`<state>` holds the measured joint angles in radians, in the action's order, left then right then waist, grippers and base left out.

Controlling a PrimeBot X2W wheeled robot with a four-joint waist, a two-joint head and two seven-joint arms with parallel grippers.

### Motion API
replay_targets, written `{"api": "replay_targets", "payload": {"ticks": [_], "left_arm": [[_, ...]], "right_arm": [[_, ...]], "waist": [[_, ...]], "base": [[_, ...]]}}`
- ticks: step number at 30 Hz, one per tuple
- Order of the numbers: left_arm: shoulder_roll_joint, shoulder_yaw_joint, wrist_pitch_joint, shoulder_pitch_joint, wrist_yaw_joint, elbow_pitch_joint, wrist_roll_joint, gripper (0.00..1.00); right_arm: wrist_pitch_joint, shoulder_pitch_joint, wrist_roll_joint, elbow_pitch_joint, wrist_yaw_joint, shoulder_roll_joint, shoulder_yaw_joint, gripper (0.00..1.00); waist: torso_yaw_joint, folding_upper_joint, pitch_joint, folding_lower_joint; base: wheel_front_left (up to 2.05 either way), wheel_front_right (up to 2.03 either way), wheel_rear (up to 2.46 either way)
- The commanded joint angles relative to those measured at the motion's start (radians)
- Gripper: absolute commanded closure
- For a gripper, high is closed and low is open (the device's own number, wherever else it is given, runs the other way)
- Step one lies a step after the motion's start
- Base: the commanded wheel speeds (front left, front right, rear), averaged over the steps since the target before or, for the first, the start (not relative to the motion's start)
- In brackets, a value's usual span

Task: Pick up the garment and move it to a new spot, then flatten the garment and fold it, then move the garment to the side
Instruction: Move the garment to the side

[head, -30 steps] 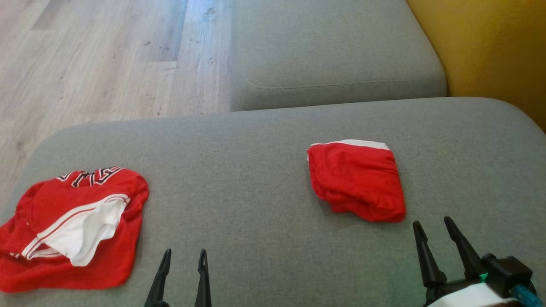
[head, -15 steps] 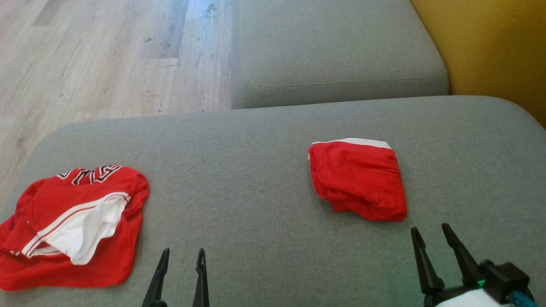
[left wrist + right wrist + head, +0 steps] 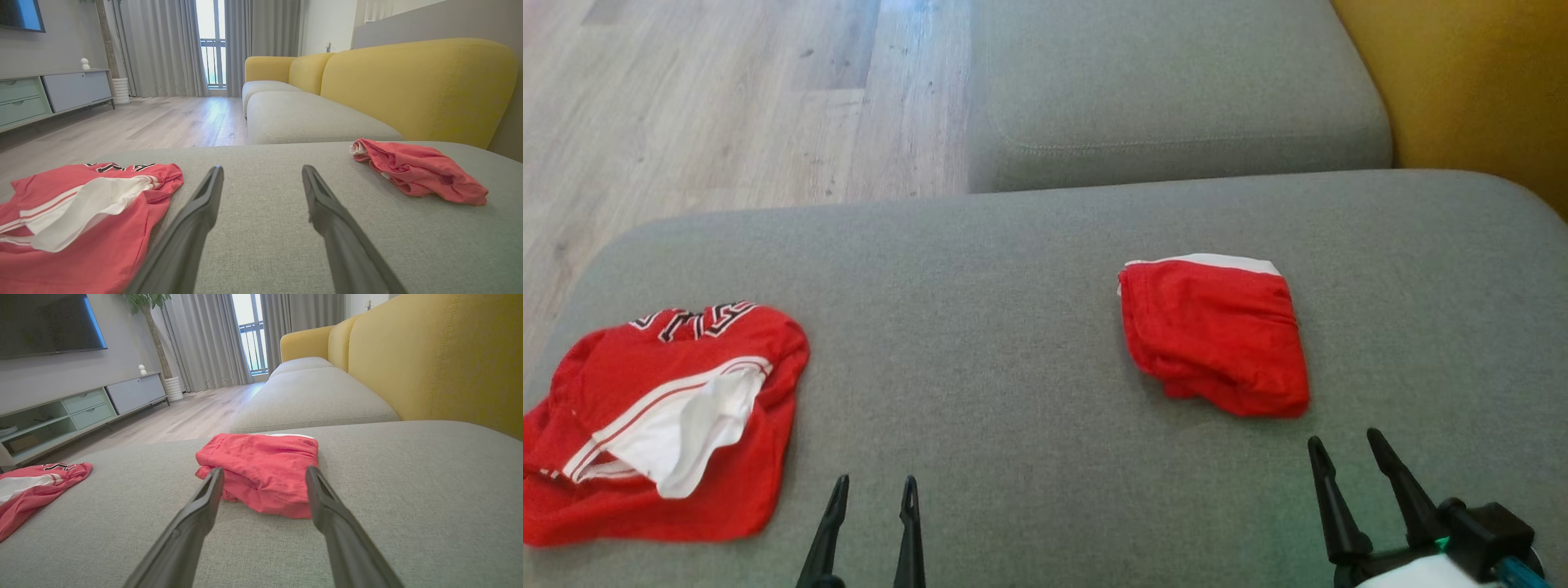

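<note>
Bright, even daylight from the balcony door (image 3: pixel 209 43) between the grey curtains (image 3: pixel 163 45). The door is blown out to white in both wrist views, and it lays a pale bluish sheen on the wood floor (image 3: pixel 915 41) at the top of the head view. Shadows are soft and thin, just a faint dark rim under the near edge of the folded red garment (image 3: pixel 1217 335) on the grey cushion (image 3: pixel 1013 343). Head view slightly soft; wrist views are wide-angle with lines bowing at the edges, reds washed toward pink, and the fingers (image 3: pixel 198 220) of the left gripper (image 3: pixel 262 168) soft-edged up close.

A grey cushion (image 3: pixel 1013 343) bears a folded red garment (image 3: pixel 1217 335) and, well apart, a rumpled jersey (image 3: pixel 662 416).
</note>
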<state>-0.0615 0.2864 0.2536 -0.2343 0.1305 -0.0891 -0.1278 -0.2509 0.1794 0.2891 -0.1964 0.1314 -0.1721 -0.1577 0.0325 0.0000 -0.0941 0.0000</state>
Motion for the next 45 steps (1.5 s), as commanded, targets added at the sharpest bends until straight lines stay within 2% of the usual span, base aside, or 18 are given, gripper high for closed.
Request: {"api": "replay_targets", "payload": {"ticks": [1,9,14,18,19,21,27,29,38,39,40,41,42,45], "left_arm": [[0.011,-0.038,0.008,0.029,-0.004,0.030,0.006,0.00],[0.011,-0.022,0.008,0.061,-0.009,0.032,0.010,0.00],[0.011,-0.001,0.008,0.096,-0.008,0.033,0.003,0.00],[0.011,0.022,0.008,0.128,-0.007,0.027,-0.002,0.00],[0.011,0.034,0.008,0.144,-0.007,0.025,-0.004,0.00],[0.011,0.043,0.008,0.159,-0.006,0.023,-0.004,0.00],[0.011,0.069,0.008,0.207,-0.010,0.011,-0.002,0.00],[0.011,0.076,0.008,0.228,-0.010,0.003,-0.003,0.00],[0.011,0.100,0.008,0.262,-0.003,-0.016,-0.012,0.00],[0.011,0.102,0.008,0.264,-0.002,-0.018,-0.013,0.00],[0.011,0.104,0.008,0.265,-0.001,-0.020,-0.013,0.00],[0.011,0.105,0.008,0.267,0.000,-0.021,-0.014,0.00],[0.011,0.105,0.008,0.268,0.001,-0.023,-0.014,0.00],[0.011,0.105,0.008,0.273,0.006,-0.021,-0.016,0.00]], "right_arm": [[-0.011,-0.030,-0.005,0.034,-0.001,-0.018,-0.017,0.00],[-0.011,-0.082,0.039,0.005,-0.001,-0.039,-0.033,0.00],[-0.005,-0.175,0.121,-0.061,-0.001,-0.100,-0.053,0.00],[0.082,-0.275,0.254,-0.115,-0.001,-0.167,-0.073,0.00],[0.145,-0.322,0.334,-0.135,-0.001,-0.206,-0.081,0.00],[0.209,-0.366,0.415,-0.153,-0.001,-0.241,-0.086,0.00],[0.400,-0.465,0.620,-0.217,-0.001,-0.315,-0.101,0.00],[0.444,-0.502,0.688,-0.247,-0.001,-0.331,-0.109,0.00],[0.501,-0.563,0.813,-0.329,-0.001,-0.336,-0.172,0.00],[0.505,-0.565,0.828,-0.333,-0.001,-0.334,-0.179,0.16],[0.507,-0.567,0.845,-0.335,-0.001,-0.332,-0.184,0.57],[0.506,-0.570,0.858,-0.337,-0.001,-0.333,-0.188,0.84],[0.502,-0.572,0.868,-0.337,-0.001,-0.335,-0.194,1.00],[0.480,-0.576,0.885,-0.327,-0.001,-0.356,-0.213,1.00]], "waist": [[0.002,0.0000,0.015,0.0000],[0.018,0.0000,0.084,0.0000],[0.035,0.0000,0.132,0.0000],[0.048,0.0000,0.162,0.0000],[0.054,0.0000,0.177,0.0000],[0.061,0.0000,0.194,0.0000],[0.083,0.0000,0.247,0.0000],[0.090,0.0000,0.268,0.0000],[0.109,0.0000,0.297,0.0000],[0.109,0.0000,0.298,0.0000],[0.110,0.0000,0.298,0.0000],[0.111,0.0000,0.298,0.0000],[0.110,0.0000,0.299,0.0000],[0.105,0.0000,0.305,0.0000]], "base": [[0.00,0.00,0.00],[0.00,0.00,0.00],[0.00,0.00,0.00],[0.00,0.00,0.00],[0.00,0.00,0.00],[0.00,0.00,0.00],[0.00,0.00,0.00],[0.00,0.00,0.00],[0.00,0.00,0.00],[0.00,0.00,0.00],[0.00,0.00,0.00],[0.00,0.00,0.00],[0.00,0.00,0.00],[0.00,0.00,0.00]]}}
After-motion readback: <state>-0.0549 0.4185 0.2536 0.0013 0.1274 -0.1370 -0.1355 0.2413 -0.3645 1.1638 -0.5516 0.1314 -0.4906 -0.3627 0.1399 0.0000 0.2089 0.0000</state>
